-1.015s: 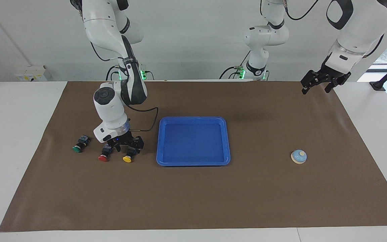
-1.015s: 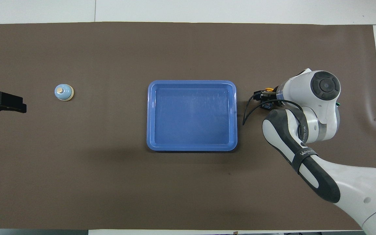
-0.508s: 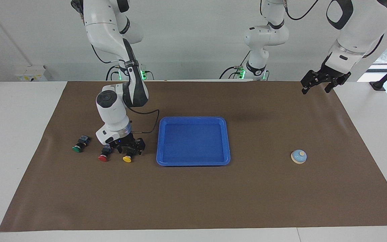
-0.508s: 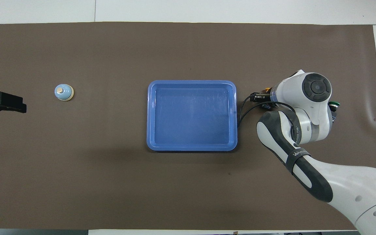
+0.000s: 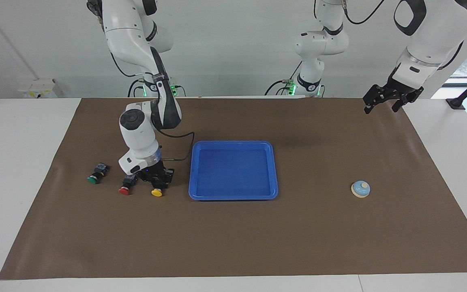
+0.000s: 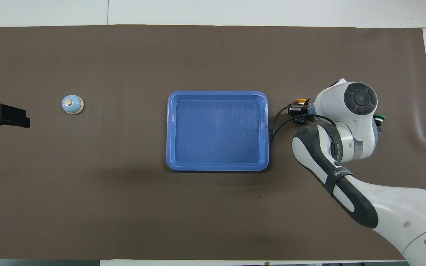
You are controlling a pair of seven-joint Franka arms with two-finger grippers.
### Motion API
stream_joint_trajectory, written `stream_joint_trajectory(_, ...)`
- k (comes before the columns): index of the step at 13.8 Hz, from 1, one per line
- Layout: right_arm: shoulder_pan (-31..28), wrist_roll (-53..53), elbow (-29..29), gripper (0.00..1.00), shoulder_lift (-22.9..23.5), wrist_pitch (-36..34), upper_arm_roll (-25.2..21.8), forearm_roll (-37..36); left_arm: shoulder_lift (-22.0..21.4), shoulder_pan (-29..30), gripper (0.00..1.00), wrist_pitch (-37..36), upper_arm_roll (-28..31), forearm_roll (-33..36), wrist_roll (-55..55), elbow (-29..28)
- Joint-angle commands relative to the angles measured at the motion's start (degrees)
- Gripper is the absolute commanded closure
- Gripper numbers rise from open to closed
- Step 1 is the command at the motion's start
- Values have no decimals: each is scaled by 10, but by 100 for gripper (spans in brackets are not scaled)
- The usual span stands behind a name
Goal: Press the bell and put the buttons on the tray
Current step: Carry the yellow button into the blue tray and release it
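Observation:
My right gripper (image 5: 158, 183) is down on the mat beside the blue tray (image 5: 233, 142), shut on the black body of the yellow button (image 5: 156, 193). The red button (image 5: 125, 190) lies close by, and the green button (image 5: 93, 179) lies beside it toward the right arm's end of the table. In the overhead view the yellow button (image 6: 301, 101) and green button (image 6: 378, 118) peek out from under the right wrist, which hides the red one. The tray (image 6: 216, 93) holds nothing. The bell (image 5: 360, 189) (image 6: 72, 104) stands alone toward the left arm's end. My left gripper (image 5: 380, 108) waits open, raised over the mat's end.
A brown mat (image 5: 233, 243) covers the table. A black cable (image 5: 178, 140) loops from the right wrist down close to the tray's corner. The left gripper (image 6: 4, 116) shows at the edge of the overhead view, beside the bell.
The right gripper's fingers have closed from wide open onto the yellow button, nudging it slightly toward the tray. The right wrist has straightened a little. The left arm has not moved.

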Motion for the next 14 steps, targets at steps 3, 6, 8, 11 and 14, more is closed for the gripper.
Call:
stream_joint_trajectory(3,-4,12,21,100,-6,-20,3,0,-7,0,0,-5,1,-1,-3,-4)
stream_joint_trajectory(6,7,17,94,100,-24,-143,4,10,-7,0,0,-5,1,-1,-3,-3)
stream_joint_trajectory(8,31,55,137,100,-27,-200,7,10,-7,0,0,-5,1,-1,-3,-4)
stream_joint_trajectory(11,92,132,156,100,-25,-214,8,10,-7,0,0,-5,1,-1,-3,-4)
stream_joint_trajectory(14,130,169,151,100,-20,-210,8,10,-7,0,0,-5,1,-1,-3,-4)
